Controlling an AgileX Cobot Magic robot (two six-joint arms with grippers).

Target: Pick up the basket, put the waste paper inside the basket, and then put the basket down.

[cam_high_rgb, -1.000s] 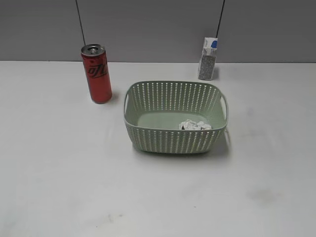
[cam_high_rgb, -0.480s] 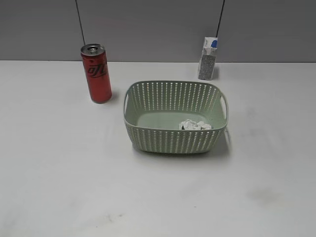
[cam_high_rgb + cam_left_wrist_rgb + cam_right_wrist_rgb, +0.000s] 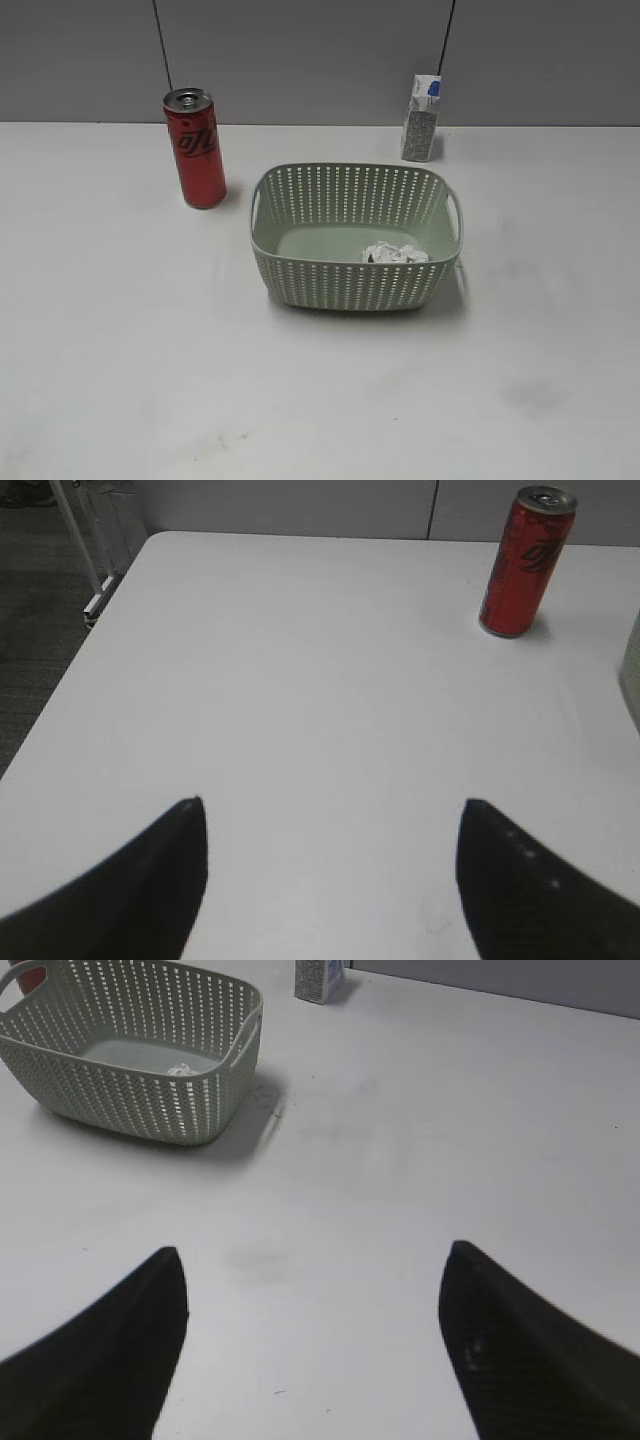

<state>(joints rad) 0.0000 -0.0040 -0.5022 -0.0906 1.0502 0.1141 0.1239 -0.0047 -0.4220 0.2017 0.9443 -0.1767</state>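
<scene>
The pale sage-green basket (image 3: pixel 355 285) stands upright on the white table near its middle. Crumpled white waste paper (image 3: pixel 396 254) lies inside it at the front right of its floor. The basket also shows in the right wrist view (image 3: pixel 140 1100) at upper left, with a bit of the paper (image 3: pixel 180 1068) visible inside. My left gripper (image 3: pixel 330 815) is open and empty over bare table, far left of the basket. My right gripper (image 3: pixel 315 1260) is open and empty over bare table, to the right of the basket. Neither arm appears in the exterior view.
A red soda can (image 3: pixel 196 150) stands left of and behind the basket; it also shows in the left wrist view (image 3: pixel 525 562). A white-and-blue carton (image 3: pixel 421 120) stands at the back by the grey wall. The table's left edge (image 3: pixel 70 670) drops to the floor.
</scene>
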